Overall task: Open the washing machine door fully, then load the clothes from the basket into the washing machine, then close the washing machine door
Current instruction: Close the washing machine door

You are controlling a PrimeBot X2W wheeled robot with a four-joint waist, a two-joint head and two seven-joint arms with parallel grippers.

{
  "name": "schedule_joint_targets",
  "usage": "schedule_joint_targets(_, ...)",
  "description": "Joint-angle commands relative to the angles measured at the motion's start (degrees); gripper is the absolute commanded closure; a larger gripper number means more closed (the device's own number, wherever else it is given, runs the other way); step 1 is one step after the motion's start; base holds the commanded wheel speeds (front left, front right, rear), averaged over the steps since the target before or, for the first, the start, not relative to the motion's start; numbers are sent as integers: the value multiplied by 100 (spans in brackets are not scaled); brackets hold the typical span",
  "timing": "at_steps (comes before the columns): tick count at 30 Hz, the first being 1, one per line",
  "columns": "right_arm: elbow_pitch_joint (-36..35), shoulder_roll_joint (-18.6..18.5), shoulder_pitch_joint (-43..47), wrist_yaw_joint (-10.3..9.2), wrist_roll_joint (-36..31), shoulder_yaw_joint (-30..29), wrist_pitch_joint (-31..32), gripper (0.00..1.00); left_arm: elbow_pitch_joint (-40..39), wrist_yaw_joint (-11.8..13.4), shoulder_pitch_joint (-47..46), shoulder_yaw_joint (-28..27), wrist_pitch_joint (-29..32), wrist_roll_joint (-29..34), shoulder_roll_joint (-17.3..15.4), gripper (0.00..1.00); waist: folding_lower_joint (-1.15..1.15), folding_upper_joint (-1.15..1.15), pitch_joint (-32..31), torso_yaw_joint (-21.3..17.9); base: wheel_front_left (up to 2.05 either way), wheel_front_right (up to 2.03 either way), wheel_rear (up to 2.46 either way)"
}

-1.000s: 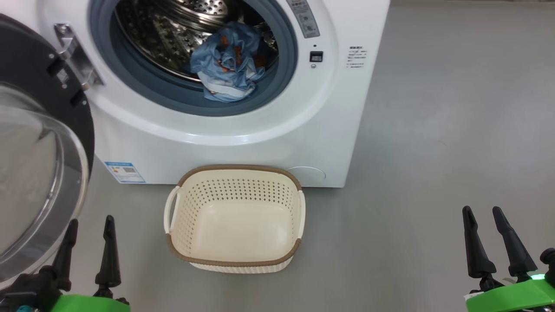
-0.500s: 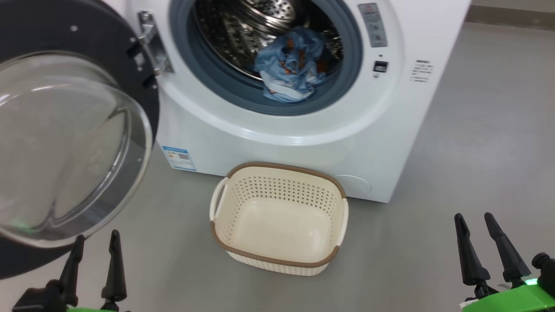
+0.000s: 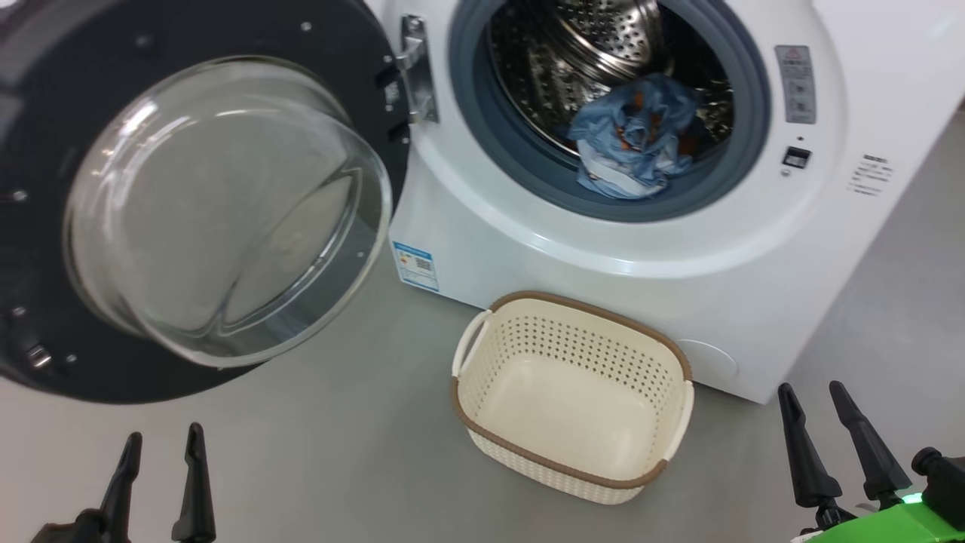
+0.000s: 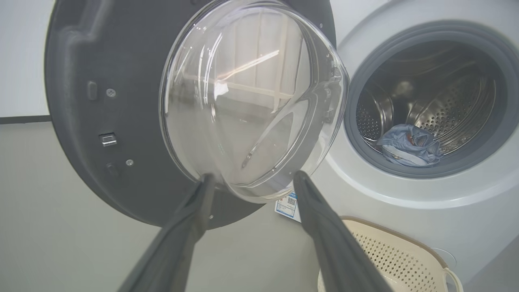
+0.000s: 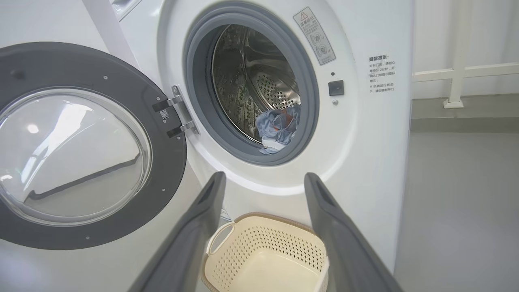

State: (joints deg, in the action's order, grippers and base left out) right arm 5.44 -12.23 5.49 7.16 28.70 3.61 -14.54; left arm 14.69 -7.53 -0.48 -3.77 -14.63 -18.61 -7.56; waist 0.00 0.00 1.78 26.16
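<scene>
Left gripper [image 3: 165, 436]: lower left of the head view; the two dark fingers point up and stand spread, released, grasping nothing, with bare floor between their tips and the door above.
Right gripper [image 3: 810, 388]: lower right of the head view; the fingers are likewise spread and released, beside a green wrist part, well apart from the basket.
Floor [image 3: 339, 452]: smooth grey; carries the basket and the machine.
Basket [image 3: 580, 343]: cream-white with a brown rim band, upright on the floor just in front of the washing machine, below the opening; its perforated walls and smooth bottom are in full view.
Washing machine door [image 3: 38, 151]: swung wide open to the left of the opening, inner face toward the robot; a black rim surrounds the bulging glass bowl [image 3: 226, 204], and it hangs from a metal hinge [image 3: 415, 68].
Blue label [image 3: 416, 265]: on the lower front corner, beneath the hinge.
Washing machine [image 3: 603, 256]: white front-loader with the opening uncovered.
Gasket [image 3: 467, 105]: grey rubber ring lining the opening.
Drum [image 3: 603, 45]: perforated steel, behind the gasket.
Clothes [image 3: 633, 143]: light-blue, bear-printed bundle with white lining, bunched low at the drum's front, its lowest fold reaching the gasket's inner edge.
</scene>
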Motion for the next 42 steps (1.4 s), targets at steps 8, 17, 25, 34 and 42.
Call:
schedule_joint_targets(8, -23, -241, -160, 33, 68, 350, -46, 0, -278, 4, 118, -488, -37, -1, 32, 0, 0, 0, -33, 323, 0, 0, 0)
schedule_joint_targets(17, 94, -348, -352, 33, 137, 572, -46, 0, -442, 4, 239, -698, -37, 45, 182, 0, 0, 0, 10, 359, 0, 0, 0)
schedule_joint_targets(25, 113, -369, -399, 33, 157, 599, -46, 0, -591, 4, 168, -917, -37, -278, 300, 52, 0, 0, 51, 361, 0, 0, 0)
schedule_joint_targets(34, 43, -313, -312, 33, 114, 522, -46, 0, -1057, 4, -383, -1330, -37, -991, -133, 100, 0, 0, 149, 347, 0, 0, 0)
schedule_joint_targets(42, -71, -408, -390, 33, 37, 383, -46, 0, -673, 4, -1576, -1709, -37, -3077, -1231, 100, 0, 0, 533, 373, 0, 0, 0)
